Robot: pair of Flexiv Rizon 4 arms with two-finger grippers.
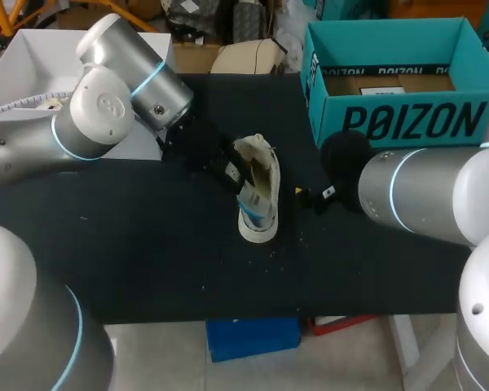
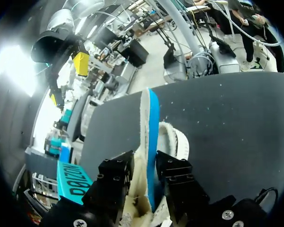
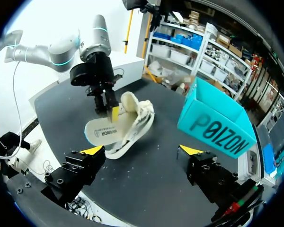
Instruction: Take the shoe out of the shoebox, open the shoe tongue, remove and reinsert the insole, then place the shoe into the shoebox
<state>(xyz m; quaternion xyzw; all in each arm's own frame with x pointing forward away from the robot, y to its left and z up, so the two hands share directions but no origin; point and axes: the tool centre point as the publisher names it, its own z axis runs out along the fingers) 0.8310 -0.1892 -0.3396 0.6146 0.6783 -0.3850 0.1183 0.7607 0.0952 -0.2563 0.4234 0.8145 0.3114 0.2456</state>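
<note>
Cream shoe [image 1: 257, 191], upright, well apart from open teal shoebox [image 1: 407, 122]

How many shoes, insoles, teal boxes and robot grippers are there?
shoe: 1
insole: 1
teal shoebox: 1
grippers: 2, the left gripper and the right gripper
Total: 5

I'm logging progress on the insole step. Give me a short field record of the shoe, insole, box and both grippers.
shoe: cream, lying on the black table
insole: white with a blue edge, sticking out of the shoe
shoebox: teal, open, no shoe inside
left gripper: shut on the insole
right gripper: open, empty, apart from the shoe
</note>
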